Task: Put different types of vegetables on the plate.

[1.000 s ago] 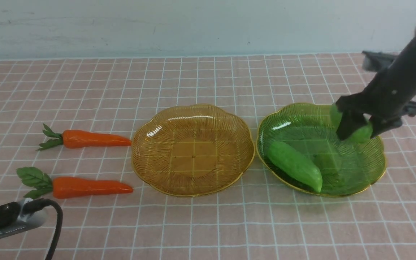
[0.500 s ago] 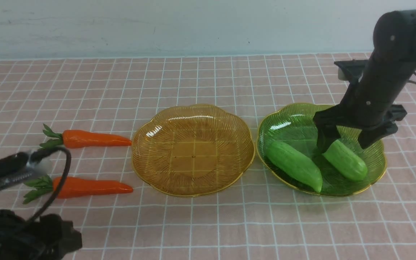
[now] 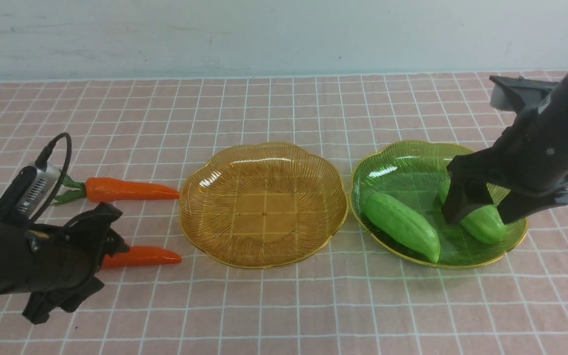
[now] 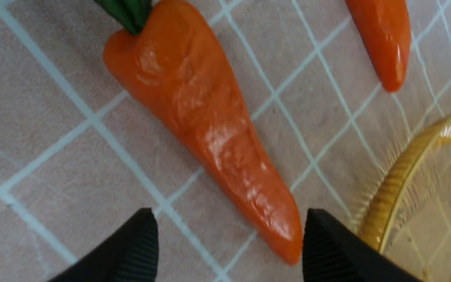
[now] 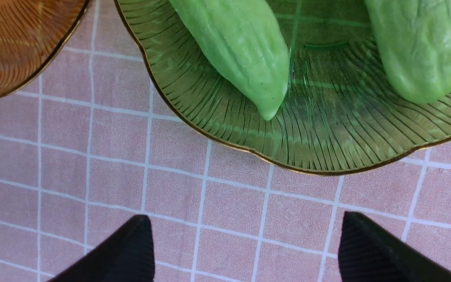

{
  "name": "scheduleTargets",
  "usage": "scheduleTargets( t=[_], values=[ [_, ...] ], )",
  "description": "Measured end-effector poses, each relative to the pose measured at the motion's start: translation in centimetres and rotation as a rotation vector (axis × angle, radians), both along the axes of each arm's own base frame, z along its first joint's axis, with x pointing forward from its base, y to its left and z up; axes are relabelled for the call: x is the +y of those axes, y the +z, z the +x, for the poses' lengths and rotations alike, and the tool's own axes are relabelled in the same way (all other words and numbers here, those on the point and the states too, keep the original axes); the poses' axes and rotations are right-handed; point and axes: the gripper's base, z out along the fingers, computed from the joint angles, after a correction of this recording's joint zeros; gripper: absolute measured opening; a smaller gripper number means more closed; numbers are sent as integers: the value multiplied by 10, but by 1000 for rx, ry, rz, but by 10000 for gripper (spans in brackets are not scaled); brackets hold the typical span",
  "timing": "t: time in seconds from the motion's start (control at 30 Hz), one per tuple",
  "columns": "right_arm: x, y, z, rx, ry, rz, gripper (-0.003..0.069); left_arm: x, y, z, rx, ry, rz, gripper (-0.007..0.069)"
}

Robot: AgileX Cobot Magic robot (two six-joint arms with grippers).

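Two light-green cucumbers lie in the green plate: the left cucumber and the right cucumber. My right gripper is open and empty just above the right one. In the right wrist view its fingertips hang over the cloth, with both cucumbers beyond. My left gripper is open over the near carrot, hiding its leafy end. In the left wrist view this carrot lies between the open fingers, untouched. The far carrot lies behind.
An empty amber plate stands in the middle, between the carrots and the green plate; its rim shows in the left wrist view. Everything rests on a pink checked cloth. A pale wall runs along the back.
My right gripper let go of the second cucumber, which now lies in the green plate, and stays open above it. My left arm came up and forward over the near carrot.
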Motion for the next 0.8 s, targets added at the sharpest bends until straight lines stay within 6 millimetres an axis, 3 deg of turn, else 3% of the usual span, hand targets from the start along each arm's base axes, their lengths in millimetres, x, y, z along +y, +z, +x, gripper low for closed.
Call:
scheduleTargets(
  t=[0.2, 0.3, 0.5, 0.8],
  values=[
    [0, 0, 0, -3, 14, -2, 552, 1, -32, 15, 80, 134, -67, 452],
    [0, 0, 0, -4, 19, -3, 549, 3, -35, 21, 70, 176, -79, 451],
    [0, 0, 0, -6, 27, -4, 549, 2, -34, 22, 66, 181, -85, 359],
    [0, -1, 0, -5, 29, -5, 548, 1, -11, 21, 2, 227, -156, 279]
  ],
)
